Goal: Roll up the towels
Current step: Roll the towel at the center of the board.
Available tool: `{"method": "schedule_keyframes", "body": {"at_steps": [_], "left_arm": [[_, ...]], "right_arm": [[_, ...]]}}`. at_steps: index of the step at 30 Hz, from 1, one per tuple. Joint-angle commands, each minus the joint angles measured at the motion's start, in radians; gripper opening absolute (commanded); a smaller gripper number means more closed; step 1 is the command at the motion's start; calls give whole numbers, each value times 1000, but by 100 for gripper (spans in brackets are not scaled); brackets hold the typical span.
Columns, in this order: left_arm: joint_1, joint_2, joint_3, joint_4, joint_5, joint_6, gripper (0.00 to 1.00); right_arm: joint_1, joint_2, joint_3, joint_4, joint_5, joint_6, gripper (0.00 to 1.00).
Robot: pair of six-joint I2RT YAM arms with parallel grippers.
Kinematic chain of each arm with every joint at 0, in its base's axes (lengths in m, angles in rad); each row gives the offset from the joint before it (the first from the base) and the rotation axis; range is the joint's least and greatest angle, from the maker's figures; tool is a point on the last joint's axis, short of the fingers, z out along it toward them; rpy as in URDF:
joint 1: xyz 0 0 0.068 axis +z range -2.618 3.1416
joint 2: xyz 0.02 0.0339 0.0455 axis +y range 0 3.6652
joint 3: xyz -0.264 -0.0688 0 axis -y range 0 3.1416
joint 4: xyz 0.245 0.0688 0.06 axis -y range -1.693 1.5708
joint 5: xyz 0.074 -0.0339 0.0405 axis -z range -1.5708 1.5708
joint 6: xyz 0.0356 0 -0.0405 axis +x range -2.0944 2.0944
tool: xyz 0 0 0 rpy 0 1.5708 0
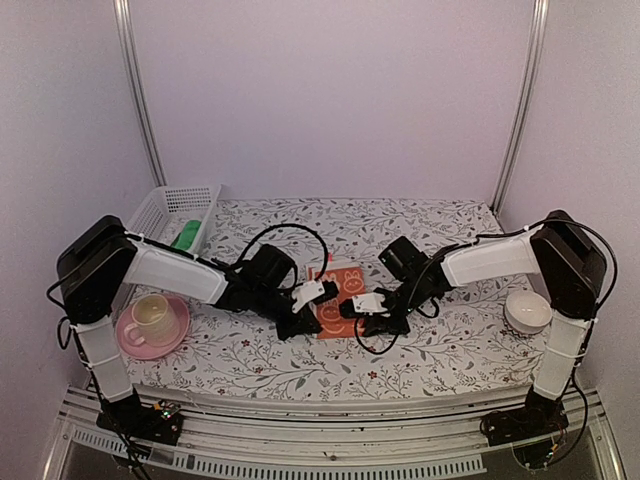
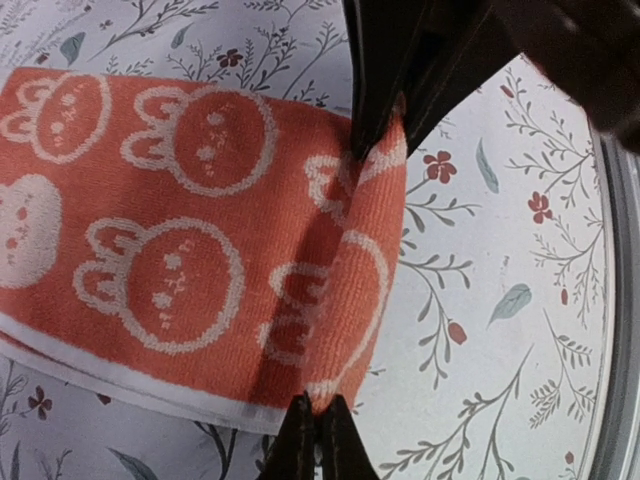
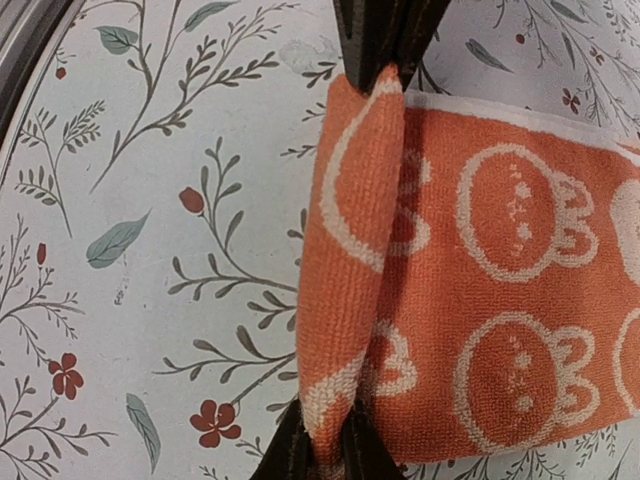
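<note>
The orange-red towel [image 1: 336, 292] with a white rabbit-like pattern lies flat in the middle of the table. Its near end is pinched up into a raised fold. My left gripper [image 1: 303, 318] is shut on one end of that fold, as the left wrist view shows [image 2: 318, 408] on the towel [image 2: 180, 260]. My right gripper [image 1: 362, 318] is opening at the other end, as the right wrist view shows [image 3: 322, 432] on the towel [image 3: 500, 300]. Each wrist view shows the other arm's fingers at its top. The green towel [image 1: 186, 236] lies in the white basket.
A white slatted basket [image 1: 160, 208] stands at the back left. A pink saucer with a cream cup [image 1: 151, 320] sits front left. A white bowl [image 1: 527, 312] sits at the right. The tablecloth [image 1: 440, 350] has a floral print.
</note>
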Motion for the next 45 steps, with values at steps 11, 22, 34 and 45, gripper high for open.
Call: {"method": "schedule_keyframes", "body": {"at_steps": [11, 22, 34, 45], "left_arm": [[37, 65, 48, -2, -21, -39, 0], [47, 95, 68, -22, -53, -60, 0], [57, 106, 77, -37, -50, -70, 0], [59, 106, 80, -39, -48, -71, 0]], "right_arm": [[-67, 17, 82, -117, -109, 32, 37], [-91, -53, 86, -122, -198, 6, 44], [-88, -77, 80, -167, -297, -54, 3], [-74, -12, 95, -106, -272, 10, 3]]}}
